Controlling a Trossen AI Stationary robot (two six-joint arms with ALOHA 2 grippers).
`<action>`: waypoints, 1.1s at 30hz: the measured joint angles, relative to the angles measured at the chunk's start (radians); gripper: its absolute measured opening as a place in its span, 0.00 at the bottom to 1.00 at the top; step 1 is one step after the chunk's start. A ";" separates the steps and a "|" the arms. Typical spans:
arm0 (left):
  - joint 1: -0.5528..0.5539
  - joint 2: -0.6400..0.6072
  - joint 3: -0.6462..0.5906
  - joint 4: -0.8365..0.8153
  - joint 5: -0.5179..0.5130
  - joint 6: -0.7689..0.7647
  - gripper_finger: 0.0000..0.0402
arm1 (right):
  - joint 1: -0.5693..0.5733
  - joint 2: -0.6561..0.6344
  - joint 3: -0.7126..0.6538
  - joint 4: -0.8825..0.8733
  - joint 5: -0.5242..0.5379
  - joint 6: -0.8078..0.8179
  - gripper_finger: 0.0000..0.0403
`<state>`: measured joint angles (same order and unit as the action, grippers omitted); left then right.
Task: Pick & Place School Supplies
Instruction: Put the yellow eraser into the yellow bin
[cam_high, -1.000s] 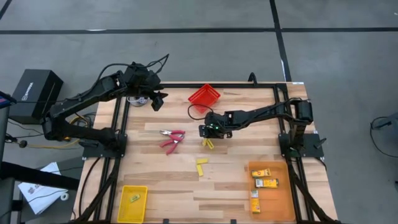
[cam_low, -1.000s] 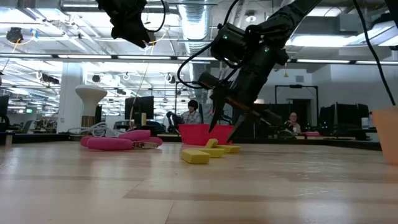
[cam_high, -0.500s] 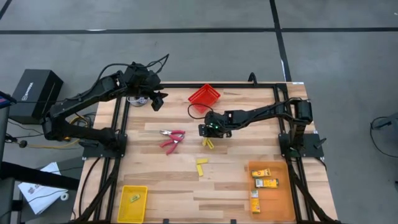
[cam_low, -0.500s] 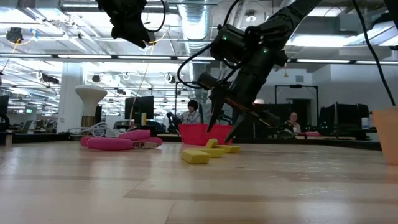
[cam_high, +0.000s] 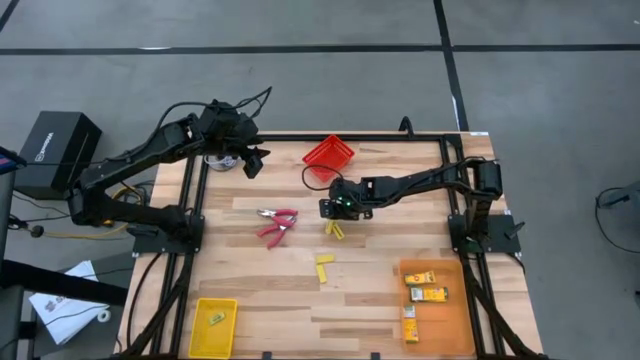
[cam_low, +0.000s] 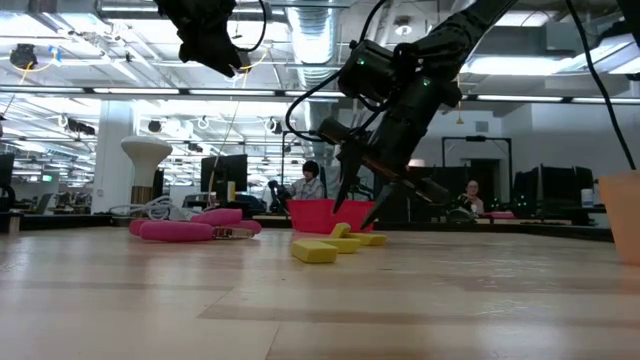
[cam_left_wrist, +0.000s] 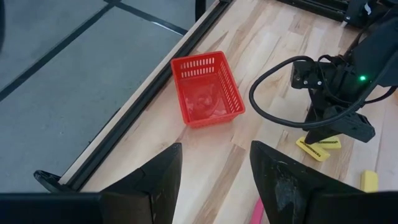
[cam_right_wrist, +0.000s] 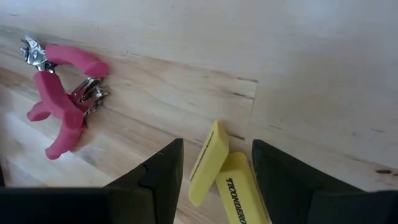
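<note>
Two yellow erasers (cam_right_wrist: 208, 163) lie mid-table, one leaning on the printed one (cam_right_wrist: 239, 186). My right gripper (cam_right_wrist: 214, 155) hangs open just above them, slanting down, a finger to each side, touching nothing (cam_low: 358, 212). Two more yellow erasers lie flat nearer the front. The red-handled tool (cam_high: 275, 222) lies flat to the left of the pair. My left gripper (cam_high: 252, 163) waits open, raised over the far left corner.
A red bin (cam_high: 329, 154) stands at the far edge behind the right gripper. A yellow bin (cam_high: 213, 325) with a small piece sits at the near left. An orange bin (cam_high: 432, 297) with yellow-orange boxes sits at the near right. Bare wood lies between them.
</note>
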<state>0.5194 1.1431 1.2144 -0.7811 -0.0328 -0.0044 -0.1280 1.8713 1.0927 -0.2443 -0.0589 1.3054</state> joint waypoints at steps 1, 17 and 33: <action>0.000 0.000 0.000 0.000 0.000 0.000 0.46 | 0.000 0.000 0.000 0.005 0.000 -0.004 0.45; 0.000 0.000 0.000 0.000 0.000 0.000 0.46 | 0.011 0.037 -0.002 0.166 -0.051 -0.018 0.45; 0.014 0.000 0.000 -0.001 0.003 0.004 0.46 | -0.053 0.006 0.000 0.188 -0.062 -0.042 0.42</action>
<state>0.5333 1.1431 1.2140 -0.7825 -0.0297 -0.0002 -0.1809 1.8778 1.0924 -0.0566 -0.1206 1.2633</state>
